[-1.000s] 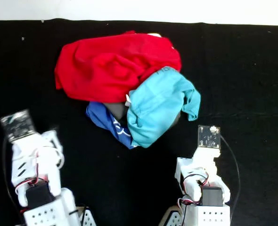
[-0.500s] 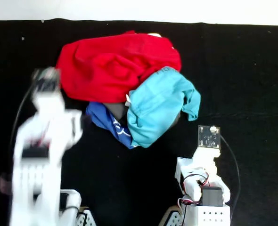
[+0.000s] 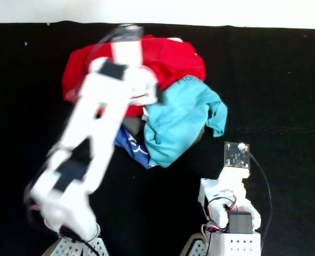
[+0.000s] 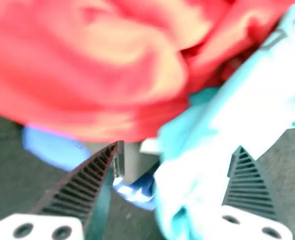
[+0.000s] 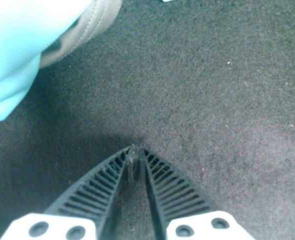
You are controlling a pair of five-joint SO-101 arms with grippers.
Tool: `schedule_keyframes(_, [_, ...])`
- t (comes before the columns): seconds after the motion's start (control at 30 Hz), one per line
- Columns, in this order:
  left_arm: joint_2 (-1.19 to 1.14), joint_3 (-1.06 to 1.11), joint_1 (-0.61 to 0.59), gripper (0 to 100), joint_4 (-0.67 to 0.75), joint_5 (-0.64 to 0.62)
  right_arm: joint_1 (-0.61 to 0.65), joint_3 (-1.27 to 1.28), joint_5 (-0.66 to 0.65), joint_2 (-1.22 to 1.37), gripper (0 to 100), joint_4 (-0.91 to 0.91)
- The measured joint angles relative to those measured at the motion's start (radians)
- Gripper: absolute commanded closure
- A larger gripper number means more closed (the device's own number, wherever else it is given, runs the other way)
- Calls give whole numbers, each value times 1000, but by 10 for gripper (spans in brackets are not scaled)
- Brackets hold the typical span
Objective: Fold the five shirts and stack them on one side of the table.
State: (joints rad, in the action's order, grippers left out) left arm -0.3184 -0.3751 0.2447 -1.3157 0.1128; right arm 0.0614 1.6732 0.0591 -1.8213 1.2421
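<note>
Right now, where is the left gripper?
The left gripper is open just above where the red shirt meets the turquoise shirt; in the high view that is the table's far middle.

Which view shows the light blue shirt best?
High view: the light blue shirt shows nearly whole, lying against the red shirt. Left wrist view catches a blurred close-up stretch of it; right wrist view gets one corner over the black table.

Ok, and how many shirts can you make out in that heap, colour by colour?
Red shirt: 1
Light blue shirt: 1
Dark blue shirt: 1
Grey shirt: 1
Total: 4 that can be told apart; a fifth cannot be made out.
</note>
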Motion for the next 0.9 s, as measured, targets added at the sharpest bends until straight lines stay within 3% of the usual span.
schedule_keyframes(0.3, [-463, -299, -25, 690, -38, -5, 0, 0, 0, 0, 980, 0])
schedule_keyframes(0.37, [-531, -374, -57, 767, -75, -6, 0, 0, 0, 0, 980, 0])
schedule_keyframes(0.47, [-609, -489, -107, 990, -144, 35, 0, 0, 0, 0, 980, 0])
schedule_keyframes(0.6, [-677, -618, -192, 997, -236, 89, 0, 0, 0, 0, 980, 0])
schedule_keyframes(0.9, [-695, -864, -626, 992, -428, 112, 0, 0, 0, 0, 980, 0])
